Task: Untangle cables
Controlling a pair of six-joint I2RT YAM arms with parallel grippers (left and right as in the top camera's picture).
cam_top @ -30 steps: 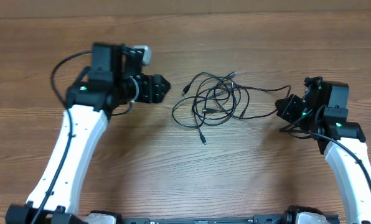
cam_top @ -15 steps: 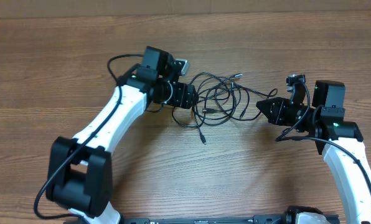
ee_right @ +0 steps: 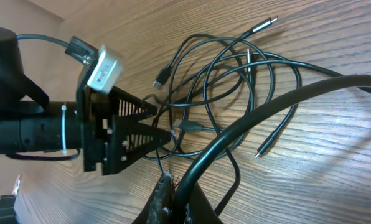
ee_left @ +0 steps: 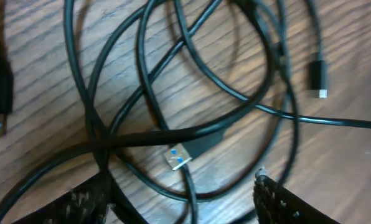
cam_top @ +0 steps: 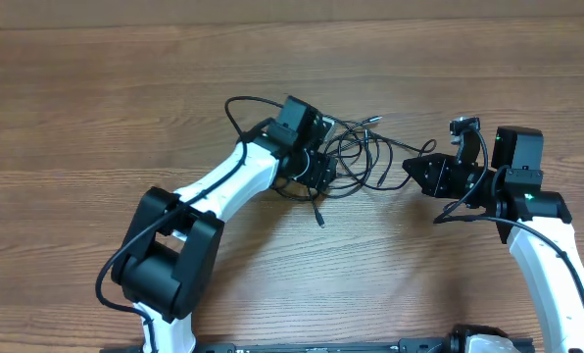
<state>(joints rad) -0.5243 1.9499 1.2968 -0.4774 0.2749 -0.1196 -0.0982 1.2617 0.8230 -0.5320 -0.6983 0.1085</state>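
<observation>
Two grippers on the tangle, nothing freed yet.
Wide open, the left gripper (cam_top: 323, 172) hangs over the cables (cam_top: 356, 162), loops crossing just ahead of its fingertips (ee_left: 279, 199); the right gripper (cam_top: 416, 169) is pinched tight on one strand on the opposite side. Every loop overlaps, so I'd say the separating is all to come. Long axis runs gripper to gripper across the counter (cam_top: 96, 98); a flat plug (ee_left: 179, 158) points back at the left gripper.
</observation>
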